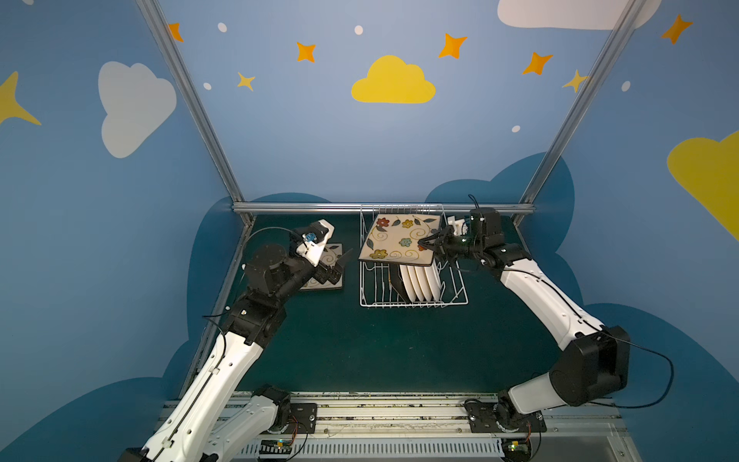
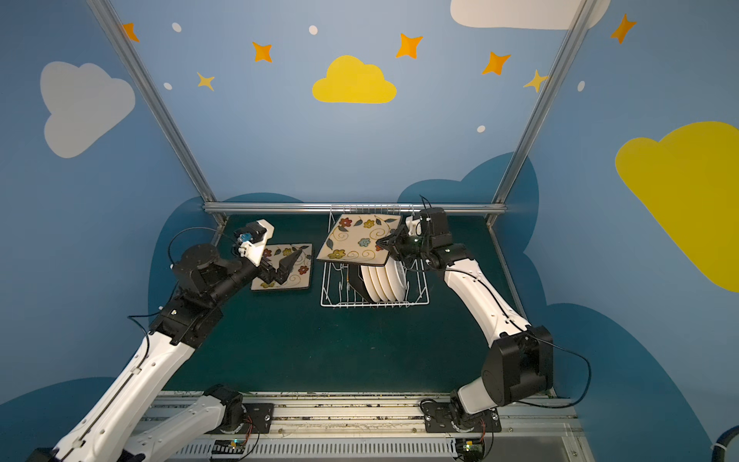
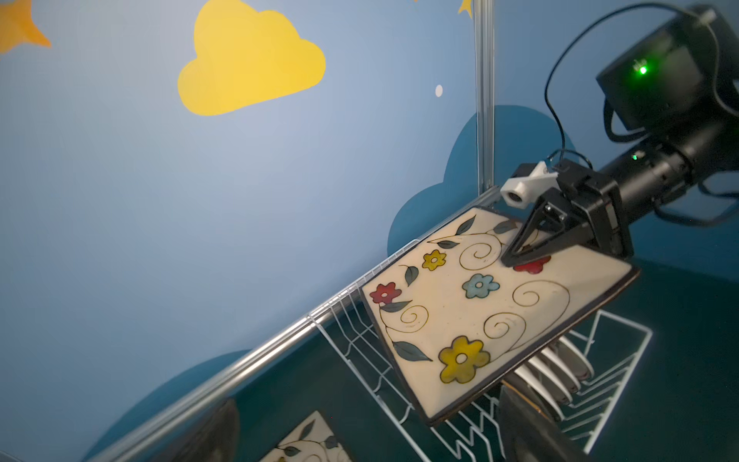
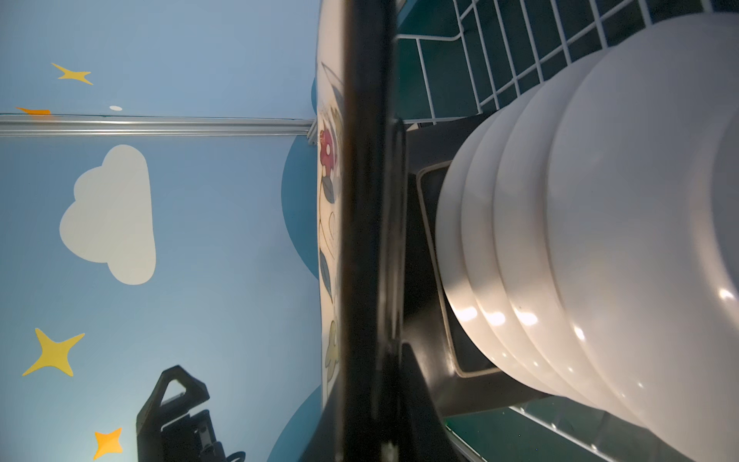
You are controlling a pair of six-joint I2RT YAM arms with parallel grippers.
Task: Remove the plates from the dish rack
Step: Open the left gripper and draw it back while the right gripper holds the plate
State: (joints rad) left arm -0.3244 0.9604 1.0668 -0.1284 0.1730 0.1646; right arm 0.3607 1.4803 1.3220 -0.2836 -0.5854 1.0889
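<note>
Now at the lift-out step, with one plate already out. Pinches a flowered square plate [image 1: 400, 240] by its right edge with the right gripper [image 1: 424, 242], one finger over the cream face and one under the black back. Holds it face up, tilted, above the far half of the dish rack [image 1: 376, 305] and clear of the tines. Leaves a row of round white plates [image 1: 422, 282] standing on edge in the near half of the rack, with a black-backed square plate [image 1: 396, 280] leaning just beside them on the left.

Over on the left, spreads the left gripper [image 2: 288, 268] wide and empty above another flowered plate [image 2: 298, 280], which lies flat and face up on the green table [image 1: 360, 352] near the rack's left side. Cannot tell whether those fingers touch that plate.

Probably calls next for keeping the held plate up over the rack while the open left gripper comes to its left edge to take it. Needs the left arm to turn its open gripper toward the held plate. Demands a steady hold, since a pinch on one edge may let so broad a plate pivot or slip.
</note>
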